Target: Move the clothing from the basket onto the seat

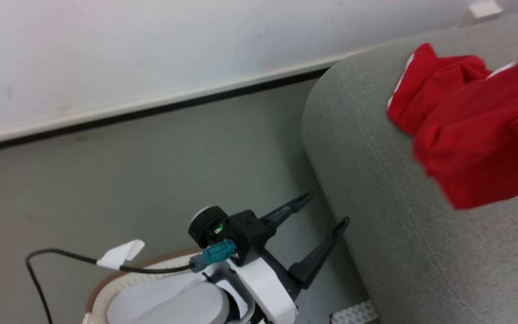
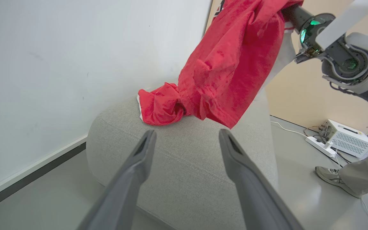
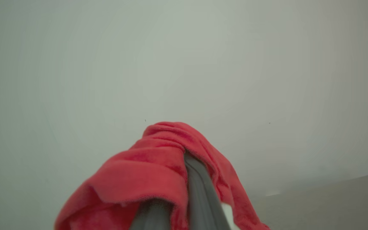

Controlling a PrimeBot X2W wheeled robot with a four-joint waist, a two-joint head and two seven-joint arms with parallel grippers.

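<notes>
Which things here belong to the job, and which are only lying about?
Job: red clothing, held by the shut right fingers over the seat; basket; open left fingers.
Lying about: white box, power strip, a person's shoe, all on the floor.

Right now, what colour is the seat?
The seat is plain light grey fabric, no pattern; the left wrist view shows it best.
</notes>
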